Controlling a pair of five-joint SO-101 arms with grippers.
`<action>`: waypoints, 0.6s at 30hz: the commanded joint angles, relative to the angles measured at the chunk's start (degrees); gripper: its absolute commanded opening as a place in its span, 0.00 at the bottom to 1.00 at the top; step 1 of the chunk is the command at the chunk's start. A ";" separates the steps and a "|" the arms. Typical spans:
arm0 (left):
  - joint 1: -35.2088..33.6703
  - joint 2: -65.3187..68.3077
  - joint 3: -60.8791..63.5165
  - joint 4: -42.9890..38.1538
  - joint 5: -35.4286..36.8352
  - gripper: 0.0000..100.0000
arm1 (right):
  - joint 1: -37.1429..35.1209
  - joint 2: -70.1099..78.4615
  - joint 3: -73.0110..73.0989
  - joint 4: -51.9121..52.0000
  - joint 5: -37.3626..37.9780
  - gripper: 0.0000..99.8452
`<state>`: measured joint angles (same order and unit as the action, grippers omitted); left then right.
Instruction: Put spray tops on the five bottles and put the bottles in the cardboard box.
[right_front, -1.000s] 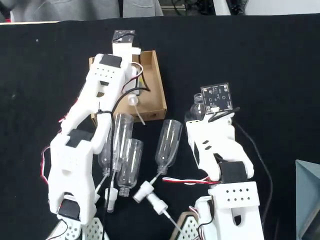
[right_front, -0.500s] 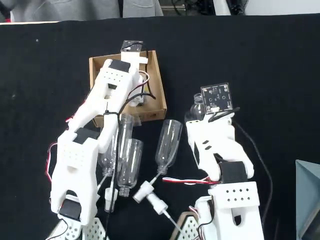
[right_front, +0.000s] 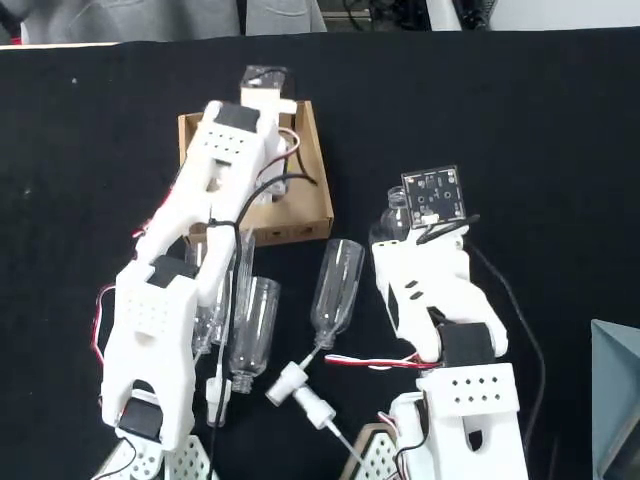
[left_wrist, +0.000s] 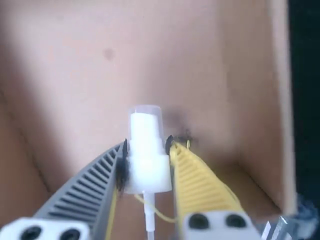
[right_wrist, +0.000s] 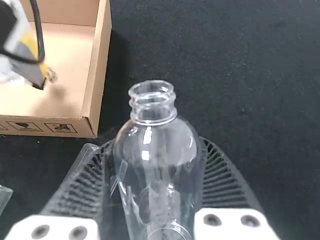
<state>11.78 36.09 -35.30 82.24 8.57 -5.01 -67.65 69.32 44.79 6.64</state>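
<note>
Left gripper (left_wrist: 146, 145) is clamped on a spray top (left_wrist: 146, 155) inside the cardboard box (left_wrist: 250, 100), at the table's 11 o'clock. Right gripper (right_wrist: 152, 148) grips an uncapped bottle (right_wrist: 152, 125) at the box's 4 o'clock. Probably best to bring the top over, tube first, square to the neck

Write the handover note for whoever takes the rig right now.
Left gripper: shut on a spray top, held inside the cardboard box.
Right gripper: shut on an uncapped bottle, beside the box.
On the table: more bottles lie between the arms, with loose spray tops near their necks.
Done: no bottle boxed that I can see; the held one is uncapped.
Left: cap the bottles and box them.
</note>
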 joint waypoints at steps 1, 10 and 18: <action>0.22 -1.67 -9.54 6.51 0.35 0.06 | 1.67 -1.10 0.13 -1.85 0.09 0.11; -0.57 -1.93 -14.20 14.24 -0.18 0.06 | 1.67 -1.10 0.22 -1.85 0.09 0.11; -6.11 -1.93 -18.51 18.55 -0.18 0.06 | 1.67 -0.92 0.22 -1.85 -0.09 0.11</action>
<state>9.23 36.09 -50.15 99.74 8.57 -5.01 -67.65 69.32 44.79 6.64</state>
